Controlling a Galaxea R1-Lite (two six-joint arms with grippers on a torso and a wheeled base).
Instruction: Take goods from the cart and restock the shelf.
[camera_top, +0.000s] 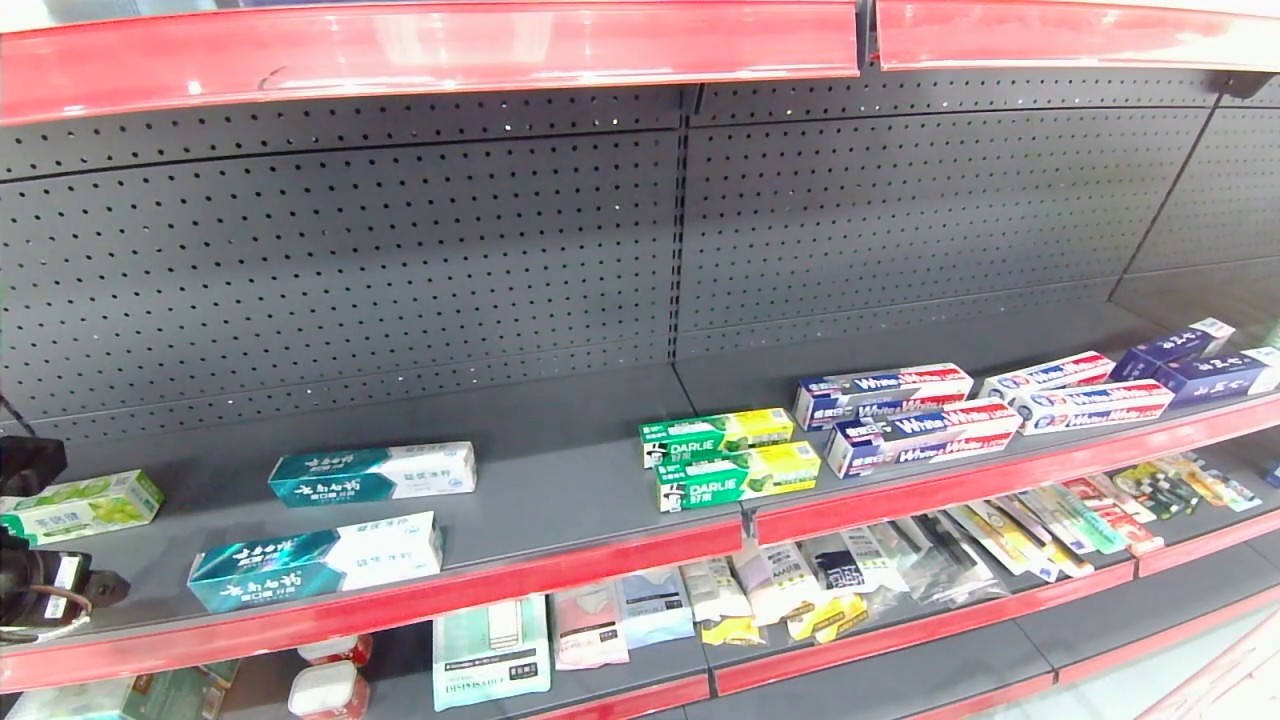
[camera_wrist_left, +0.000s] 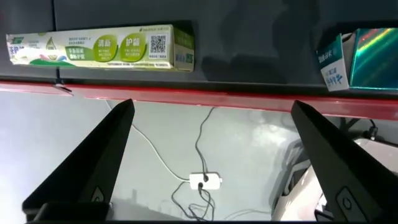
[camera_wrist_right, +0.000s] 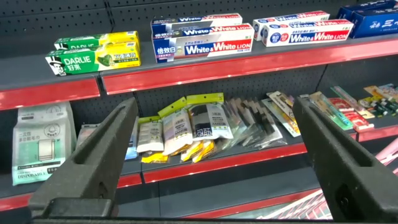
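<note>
**Restocking bay, head and wrist views.** A dark grey metal shelf (camera_top: 560, 490) with a perforated back panel and a red front strip (camera_top: 500, 585) carries rectangular cardboard toothpaste boxes lying flat.

- **Far left:** 1 pale green box (camera_top: 82, 505).
- **Next along:** 2 teal-and-white boxes (camera_top: 372, 472), one behind the other.
- **Middle:** 2 green-and-yellow boxes (camera_top: 738, 475), touching.
- **Right of the middle:** 4 blue, white and red boxes (camera_top: 925, 436) in 2 pairs.
- **Far right:** 2 dark blue boxes (camera_top: 1215, 375).

On the lower shelf (camera_top: 900, 640) lie flat plastic packets (camera_top: 780, 585) and carded toothbrushes (camera_top: 1060, 520).

The left gripper (camera_wrist_left: 212, 104) hangs in front of the shelf's left end, above the red strip. Its black fingers (camera_wrist_left: 93, 168) are spread wide with nothing between them. The pale green box (camera_wrist_left: 99, 46) and a teal-and-white box (camera_wrist_left: 364, 59) lie on the shelf beyond it. A white power strip (camera_wrist_left: 205, 182) with cables lies on the floor beneath.

The right gripper (camera_wrist_right: 214, 99) faces the packets (camera_wrist_right: 186, 127) on the lower shelf, its fingers likewise spread and empty.
</note>
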